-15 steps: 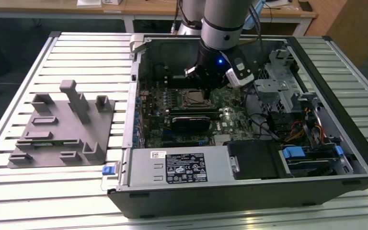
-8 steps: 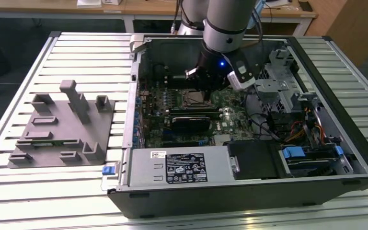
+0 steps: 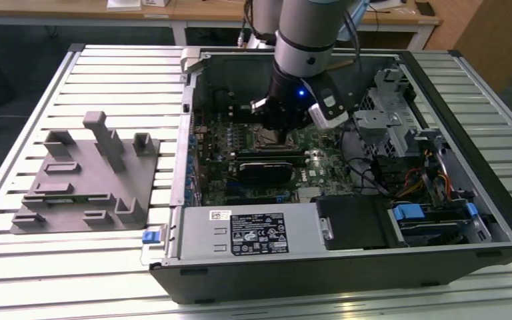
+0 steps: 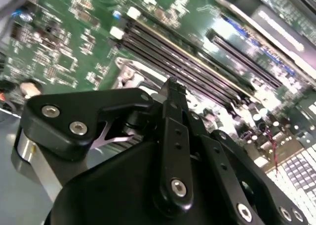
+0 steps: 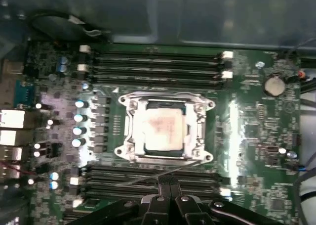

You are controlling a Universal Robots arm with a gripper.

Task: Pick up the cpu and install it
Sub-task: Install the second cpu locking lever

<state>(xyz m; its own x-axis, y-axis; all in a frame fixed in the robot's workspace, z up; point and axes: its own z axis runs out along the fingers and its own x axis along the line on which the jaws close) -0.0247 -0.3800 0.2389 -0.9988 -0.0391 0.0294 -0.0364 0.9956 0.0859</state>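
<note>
The cpu, a small square chip with a pale silver top, lies flat inside the metal socket frame on the green motherboard. In the first wrist view my gripper hangs just off one side of the socket, over the memory slots. Its two black fingers are pressed together with nothing between them. The second wrist view shows the same shut fingertips close above the board. In the exterior view the gripper is down inside the open computer case, right at the socket.
The open computer case lies on a slatted table. It holds a power supply, a drive cage and cables. A grey plastic fixture block stands at the exterior view's left. Rows of memory slots flank the socket.
</note>
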